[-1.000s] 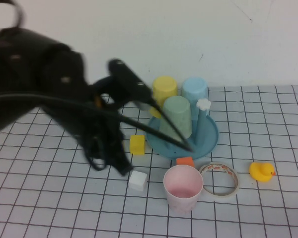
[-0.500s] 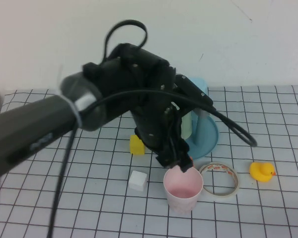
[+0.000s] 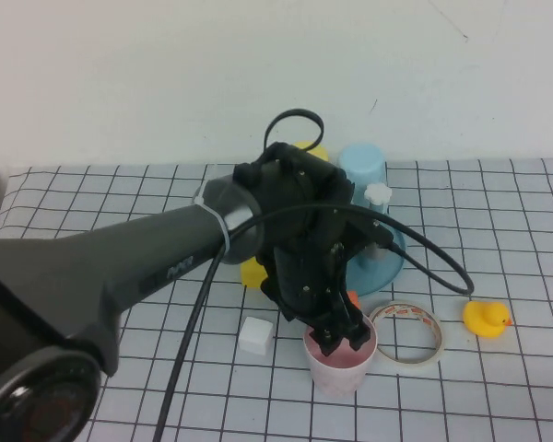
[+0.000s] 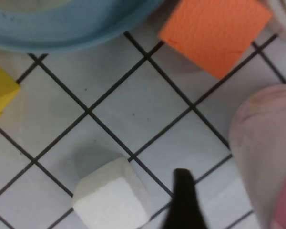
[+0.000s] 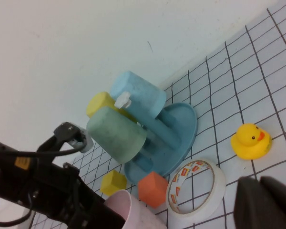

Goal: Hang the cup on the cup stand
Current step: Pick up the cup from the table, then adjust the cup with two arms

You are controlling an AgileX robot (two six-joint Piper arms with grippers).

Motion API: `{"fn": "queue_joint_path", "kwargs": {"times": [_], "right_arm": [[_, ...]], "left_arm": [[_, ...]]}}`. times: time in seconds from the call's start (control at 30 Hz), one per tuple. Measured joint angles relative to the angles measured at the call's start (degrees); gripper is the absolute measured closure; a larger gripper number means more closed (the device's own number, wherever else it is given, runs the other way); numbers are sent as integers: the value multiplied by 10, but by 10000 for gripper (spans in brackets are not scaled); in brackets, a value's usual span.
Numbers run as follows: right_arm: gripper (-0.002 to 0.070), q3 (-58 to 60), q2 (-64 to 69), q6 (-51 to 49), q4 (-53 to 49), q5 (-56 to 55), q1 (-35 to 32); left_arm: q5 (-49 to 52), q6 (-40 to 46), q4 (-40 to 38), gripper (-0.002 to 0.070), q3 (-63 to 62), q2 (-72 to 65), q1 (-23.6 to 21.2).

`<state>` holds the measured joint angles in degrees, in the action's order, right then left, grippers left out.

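Cup (image 3: 339, 364) rim sits between the down-reaching left pincer's (image 3: 341, 339) parted fingers; right pincer (image 5: 269, 205) unclear.

The bench (image 3: 92, 193) is white, ruled with a black grid, and the wall behind it is plain white. The cup (image 3: 340, 361) near the front edge is pale pink, darker pink inside. The left gripper (image 3: 339, 339) over its mouth is black, on a dark grey arm; the right gripper (image 5: 267, 202) is black too. The cup stand (image 3: 384, 260) is blue with one white flower cap — it carries a mint-green, a light blue and a yellow cup. Around it lie an orange block (image 4: 214, 29), a yellow block (image 5: 113, 182), a white block (image 3: 255, 335), a cream tape ring (image 3: 406, 332) with red print, and a yellow duck (image 3: 486, 318) with an orange beak.
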<state>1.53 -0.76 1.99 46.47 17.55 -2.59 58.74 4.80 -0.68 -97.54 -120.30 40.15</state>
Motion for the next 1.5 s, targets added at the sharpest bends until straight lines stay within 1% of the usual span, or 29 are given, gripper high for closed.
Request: {"fn": "queue_joint_path", "kwargs": {"times": [0.03,0.07,0.1,0.17,0.2,0.23,0.3,0.4,0.57,0.73,0.83,0.97,1.07,1.17,1.23,1.37,1.5], "right_arm": [[678,0,0,0,0,0,0],[678,0,0,0,0,0,0],[678,0,0,0,0,0,0],[678,0,0,0,0,1,0],[678,0,0,0,0,1,0],[678,0,0,0,0,1,0],[678,0,0,0,0,2,0],[678,0,0,0,0,2,0],[678,0,0,0,1,9,0],[678,0,0,0,4,18,0],[678,0,0,0,4,27,0],[678,0,0,0,14,33,0],[678,0,0,0,48,45,0],[678,0,0,9,105,56,0],[678,0,0,27,163,63,0],[678,0,0,97,308,78,0],[678,0,10,186,445,99,0]], "left_arm": [[0,0,1,214,-1,-4,-1],[-1,0,2,263,-1,-8,-3],[-3,0,2,330,-1,-11,-5],[-3,0,1,498,-1,-18,-13],[-3,0,-2,548,-1,-19,-17],[-3,2,-8,587,-1,-20,-20],[-3,14,-30,633,-3,-21,-27],[-3,31,-47,659,-3,-19,-31],[-3,64,-45,669,-3,17,-36],[-7,122,-45,669,7,115,-37],[-39,133,-35,669,44,191,-37],[-138,124,-19,669,139,309,-37],[-253,114,-17,669,230,395,-37],[-374,114,-16,669,316,470,-37],[-454,113,-14,669,368,502,-37],[-612,113,-13,669,459,533,-37],[-717,113,-15,669,513,534,-37]]}}
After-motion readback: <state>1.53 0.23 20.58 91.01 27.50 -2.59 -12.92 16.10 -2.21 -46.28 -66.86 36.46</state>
